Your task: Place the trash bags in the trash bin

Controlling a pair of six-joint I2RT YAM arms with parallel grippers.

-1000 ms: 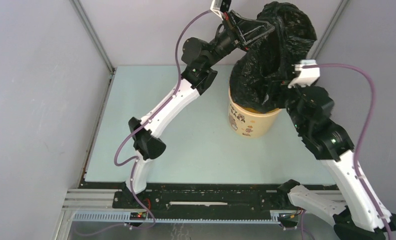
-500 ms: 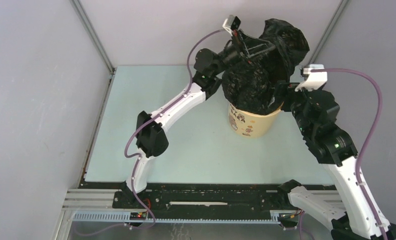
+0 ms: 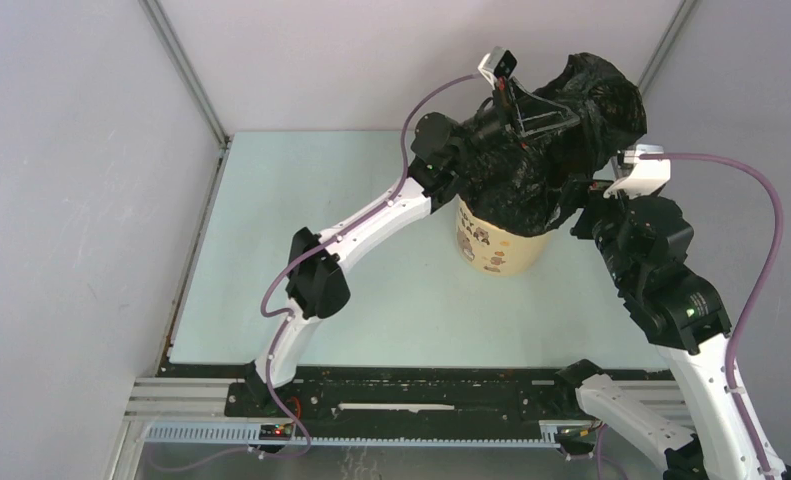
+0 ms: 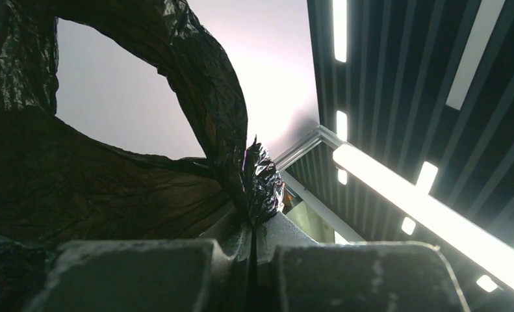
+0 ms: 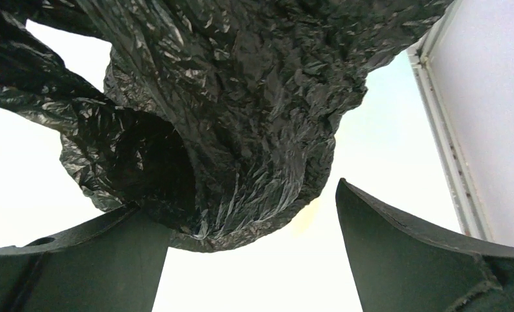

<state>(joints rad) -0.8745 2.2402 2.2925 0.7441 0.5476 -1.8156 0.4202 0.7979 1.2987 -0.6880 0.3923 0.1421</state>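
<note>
The trash bag (image 3: 571, 120), a crinkled glossy black film, hangs bunched above the trash bin (image 3: 501, 248), a pale yellow bucket with bear pictures; the bag's lower end droops into the bin's mouth. My left gripper (image 3: 531, 112) is raised over the bin and shut on a twisted strip of the bag (image 4: 264, 185), pinched between its closed fingers (image 4: 253, 229). My right gripper (image 3: 583, 198) is at the bin's right side, open. In the right wrist view the bag (image 5: 241, 97) hangs just beyond the spread fingertips (image 5: 241, 205), close to the left finger.
The bin stands right of centre on a pale green table (image 3: 301, 220). Grey walls close in left, back and right, with metal corner posts (image 3: 186, 75). The table's front edge rail (image 5: 446, 143) runs well below my right gripper.
My left arm has swung right and lower, carrying the bag with it. The bag's bulk now sits further right over the bin. My right arm has drawn back to the right.
</note>
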